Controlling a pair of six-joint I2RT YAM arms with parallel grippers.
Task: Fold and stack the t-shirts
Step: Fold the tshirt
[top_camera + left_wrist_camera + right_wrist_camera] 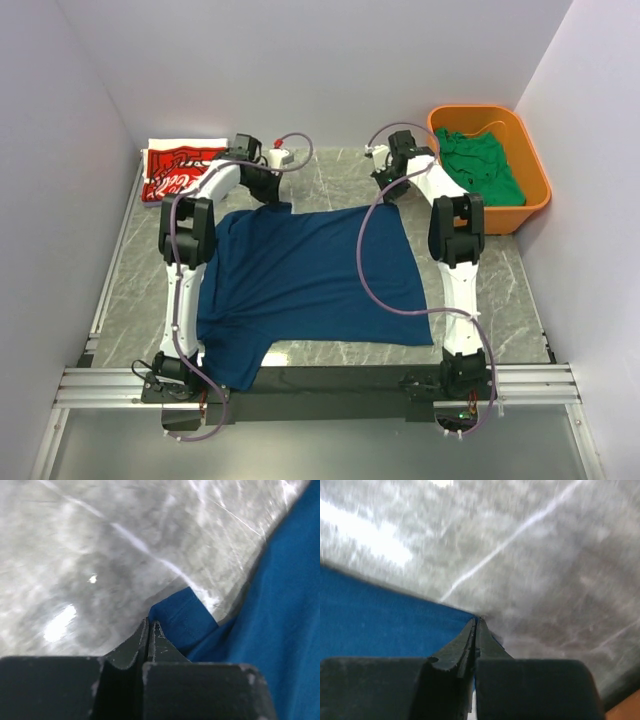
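The left tool [149, 625] is clenched on one far corner of the navy blue cloth t-shirt [310, 280]. The right tool [476, 622] is clenched on the other far corner. The shirt lies spread flat on the glossy grey marble-patterned tabletop [510, 290], which is enclosed by matte white wall panels [300, 60]. Far left corner: a folded red cloth t-shirt with white script [180, 172]. Far right: a rectangular orange plastic tub [510, 218] holding a crumpled green cloth t-shirt [480, 165].
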